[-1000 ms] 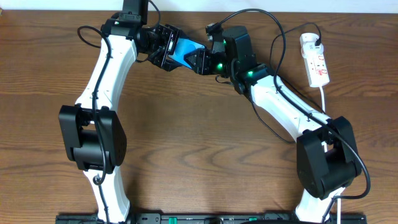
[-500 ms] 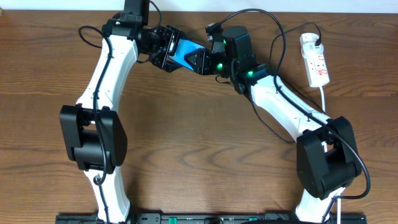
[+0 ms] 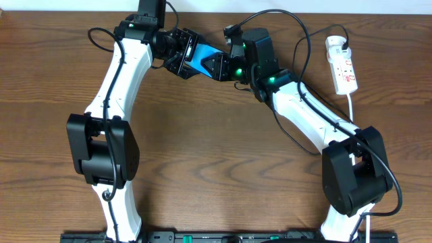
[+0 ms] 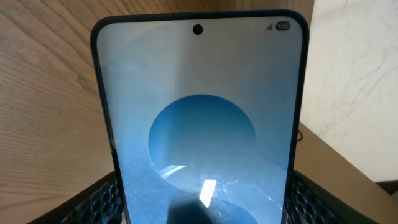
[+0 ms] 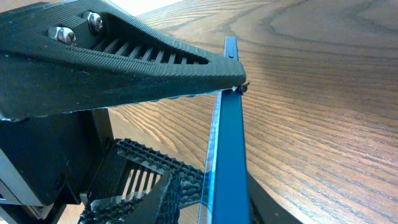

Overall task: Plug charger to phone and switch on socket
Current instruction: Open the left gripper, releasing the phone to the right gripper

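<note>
The phone (image 3: pixel 200 59) is held off the wooden table (image 3: pixel 216 155) near its far edge, screen lit blue; the left gripper (image 3: pixel 178 54) clamps it by its two long sides, its ribbed fingers (image 4: pixel 102 198) set wide on the frame; the right gripper (image 3: pixel 223 65) meets the phone's other end, one finger (image 5: pixel 124 62) touching its edge, but how far its jaws are parted cannot be told; the charger's black cable (image 3: pixel 306 34) arcs towards the socket (image 3: pixel 343 64) at the far right.

Left tool (image 3: pixel 183 55) moved little toward right tool (image 3: pixel 219 66), carrying phone (image 3: pixel 201 62). Left arm leans more that way. Less blue screen shows between tools.
</note>
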Available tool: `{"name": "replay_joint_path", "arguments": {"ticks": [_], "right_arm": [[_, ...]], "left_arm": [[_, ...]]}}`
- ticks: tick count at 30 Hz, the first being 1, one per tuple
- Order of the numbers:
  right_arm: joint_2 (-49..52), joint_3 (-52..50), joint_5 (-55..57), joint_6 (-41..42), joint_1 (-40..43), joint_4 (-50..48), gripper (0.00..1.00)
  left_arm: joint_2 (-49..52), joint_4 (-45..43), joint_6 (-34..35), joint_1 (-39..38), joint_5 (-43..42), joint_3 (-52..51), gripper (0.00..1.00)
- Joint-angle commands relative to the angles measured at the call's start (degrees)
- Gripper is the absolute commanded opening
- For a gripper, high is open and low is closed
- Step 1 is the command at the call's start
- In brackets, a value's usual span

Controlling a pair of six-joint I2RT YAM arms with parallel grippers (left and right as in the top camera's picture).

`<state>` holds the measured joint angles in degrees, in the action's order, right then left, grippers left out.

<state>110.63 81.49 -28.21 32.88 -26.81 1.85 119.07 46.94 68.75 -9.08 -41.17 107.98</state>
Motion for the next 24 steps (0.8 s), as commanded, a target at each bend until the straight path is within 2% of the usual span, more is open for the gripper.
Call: {"name": "replay_joint_path", "arguments": {"ticks": [1,24], "right_arm": [[-0.09,1.01,0.48,-0.79,-0.39,0.09,0.24],[-0.09,1.01,0.48,-0.76,-0.39,0.04,0.12]], "left_arm": [[-2.34,0.09,-1.01,-1.25,-3.17,1.66,0.07],[-2.34,0.09,-1.03,-1.25,-2.75,1.66,0.07]]}}
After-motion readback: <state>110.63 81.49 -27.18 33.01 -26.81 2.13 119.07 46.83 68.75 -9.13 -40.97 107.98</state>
